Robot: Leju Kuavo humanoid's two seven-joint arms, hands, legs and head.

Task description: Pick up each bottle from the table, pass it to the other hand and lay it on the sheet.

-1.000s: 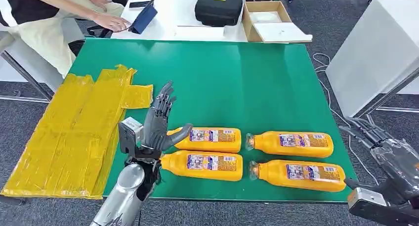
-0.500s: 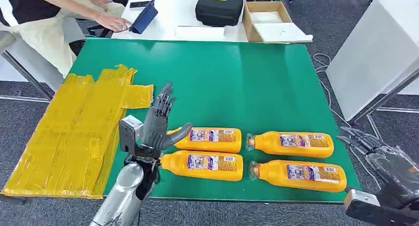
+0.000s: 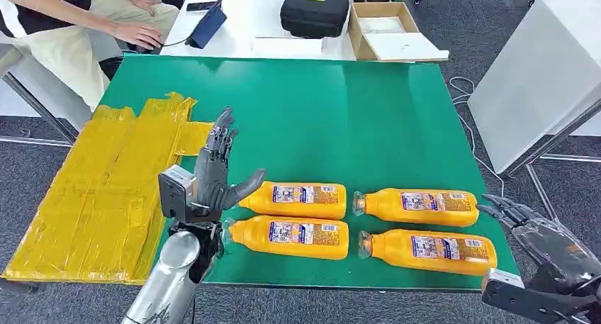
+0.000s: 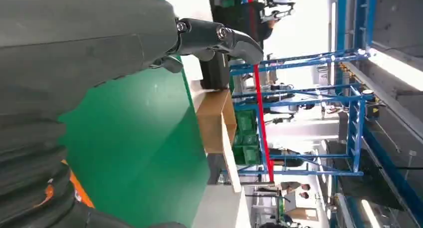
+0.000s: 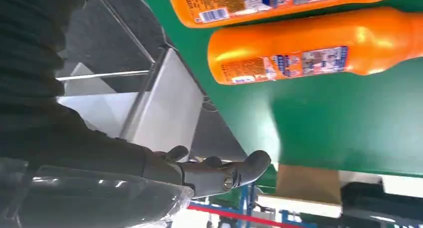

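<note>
So compared to a second ago, the left hand (image 3: pixel 214 174) has slid a bit toward the yellow sheet (image 3: pixel 106 189) and away from the bottles; its thumb was basically over the neck of the far left bottle (image 3: pixel 298 200) before, now it's just beside the cap end. Fingers are spread wide and straight up, palm empty, nothing held. The right hand (image 3: pixel 538 232) has crept in along the table's right edge, closer to the near right bottle (image 3: pixel 425 252), but it sits just off the green table (image 3: pixel 340 118), fingers apart and holding nothing. A person's hand at the far left also pulled back from the dark tablet (image 3: pixel 208 25) a little. All four orange bottles lie on their sides in a two-by-two block near the front edge, caps pointing toward the sheet: the near left bottle (image 3: pixel 290 237) and the far right bottle (image 3: pixel 418 206) complete the set, none of them moved. The sheet has no bottles on it. As for containers, on the white table behind there's an open cardboard box (image 3: pixel 386 30) with something pale and flat inside, can't tell what, and a zipped black case (image 3: pixel 314 10) next to it.
</note>
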